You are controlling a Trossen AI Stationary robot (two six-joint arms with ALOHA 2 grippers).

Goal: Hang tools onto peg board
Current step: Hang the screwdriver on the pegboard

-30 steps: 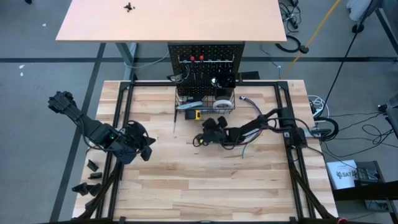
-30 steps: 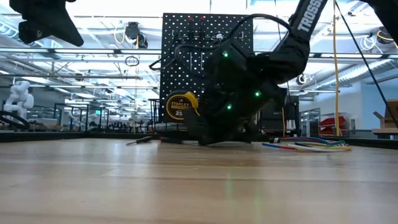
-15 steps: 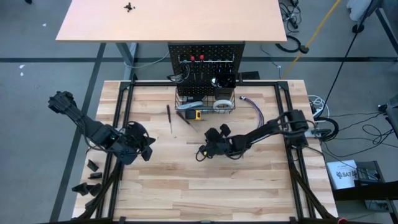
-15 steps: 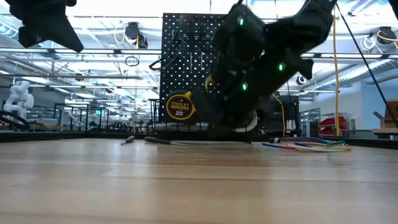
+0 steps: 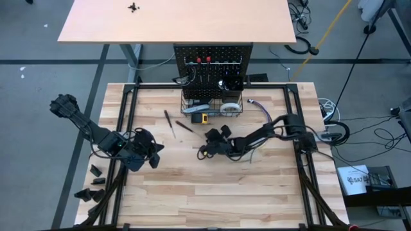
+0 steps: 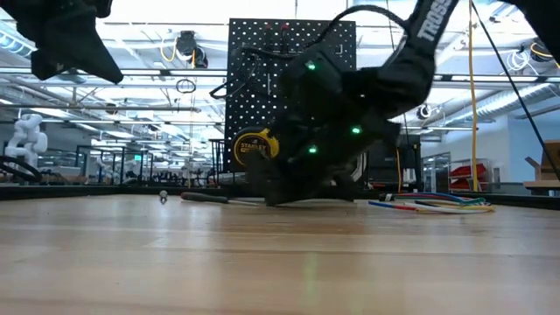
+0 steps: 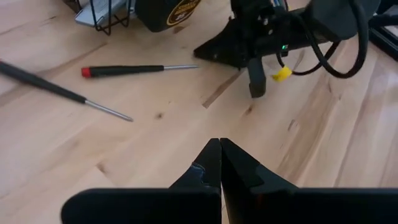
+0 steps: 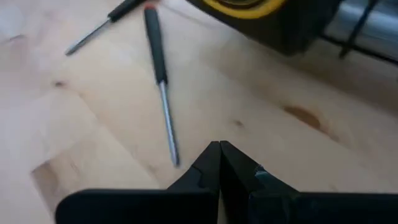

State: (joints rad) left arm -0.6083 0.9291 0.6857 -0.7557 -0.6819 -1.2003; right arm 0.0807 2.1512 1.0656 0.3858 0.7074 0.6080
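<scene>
Two screwdrivers [image 5: 176, 124] lie loose on the surface, near the peg board [image 5: 212, 64]. Right gripper [image 5: 207, 150] sits low just beside them, jaws together, empty; a closed approach risks knocking them away. Left gripper [image 5: 153, 154] waits apart, jaws together.

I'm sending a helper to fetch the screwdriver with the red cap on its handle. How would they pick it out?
Start at the upright black peg board at the table's far edge and look at the bare wood in front of its wire basket. Two slim black screwdrivers lie there, left of the yellow tape measure. The red-capped screwdriver is the one nearer the tape measure; the other screwdriver shows no red.
</scene>
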